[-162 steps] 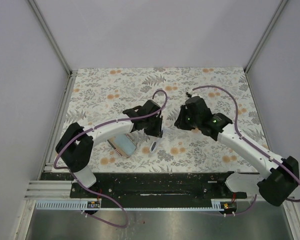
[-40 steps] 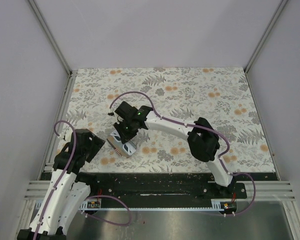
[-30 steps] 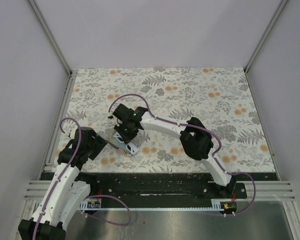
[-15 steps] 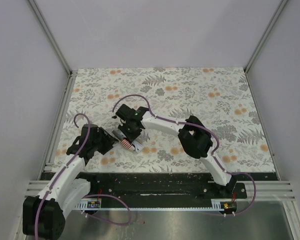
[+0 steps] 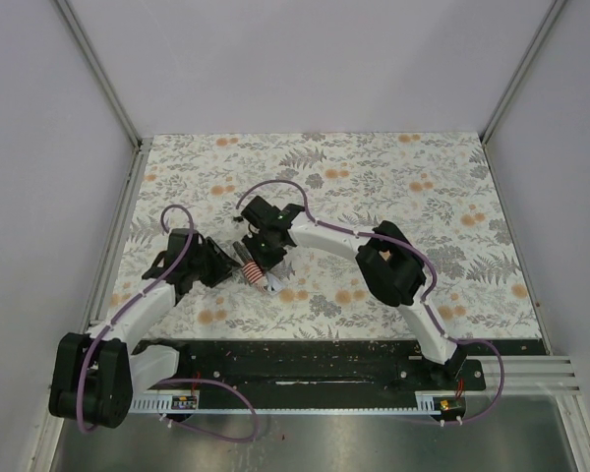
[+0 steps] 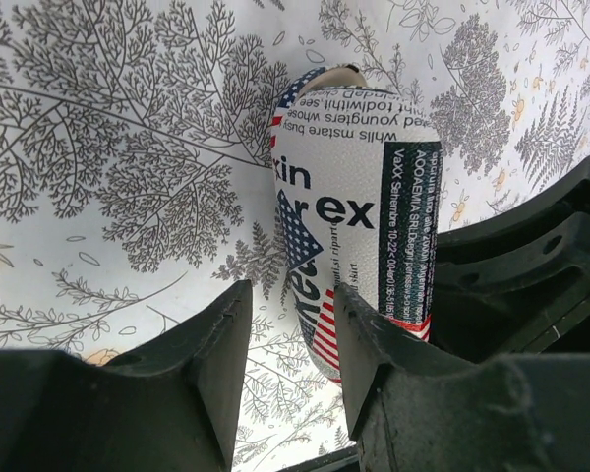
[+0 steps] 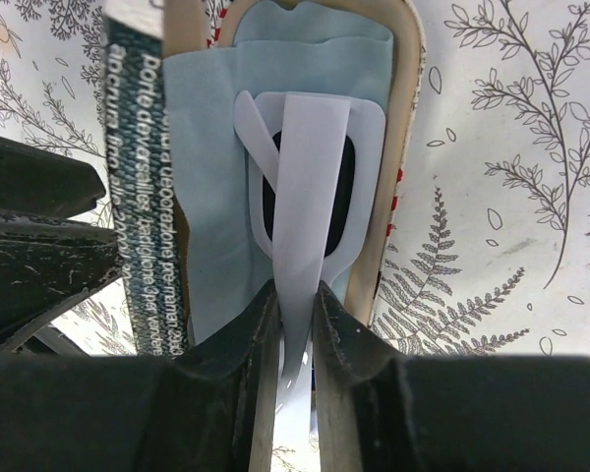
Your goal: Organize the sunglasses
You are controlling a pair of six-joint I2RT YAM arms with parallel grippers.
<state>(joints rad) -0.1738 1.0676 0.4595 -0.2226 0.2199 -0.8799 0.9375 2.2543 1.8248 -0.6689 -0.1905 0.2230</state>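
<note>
The right gripper (image 7: 287, 295) pinches the sunglasses (image 7: 305, 177) by their pale frame, over the cloth (image 7: 211, 147) inside the open case (image 7: 405, 147). Lower them flat, then release. The left gripper (image 6: 285, 305), jaws spread, is beside the case's long side and should steady it.

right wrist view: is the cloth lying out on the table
No, the light blue cloth lies inside the open case, under the sunglasses.

1 pr sunglasses (image 7: 310, 177), 1 stars-n-stripes case (image 6: 354, 187), 1 lt-blue cloth (image 7: 211, 167), 2 pincers: left pincer (image 6: 287, 315), right pincer (image 7: 295, 305)
</note>
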